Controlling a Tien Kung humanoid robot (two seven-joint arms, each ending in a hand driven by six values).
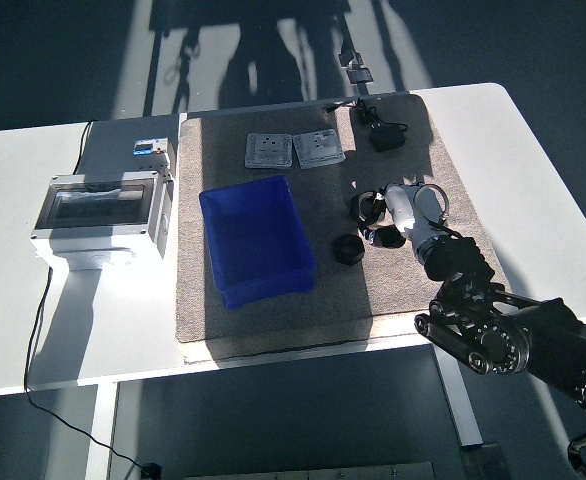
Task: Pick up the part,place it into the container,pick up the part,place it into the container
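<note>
White table (33, 330) carries a coarse grey-brown felt mat (393, 270), partly sunlit, partly in shadow. Right hand (405, 208), pale and metallic at the end of a black jointed arm, lies over a cluster of small black parts (366, 207) right of the container (256, 238); whether its fingers have closed on one cannot be told. Another black part (348, 249), rounded and matte, sits just left of the hand, between it and the container. The container is a blue rectangular plastic bin, open and apparently empty, its long axis running near to far. Left arm is not visible, so the right hand is the nearer one.
</note>
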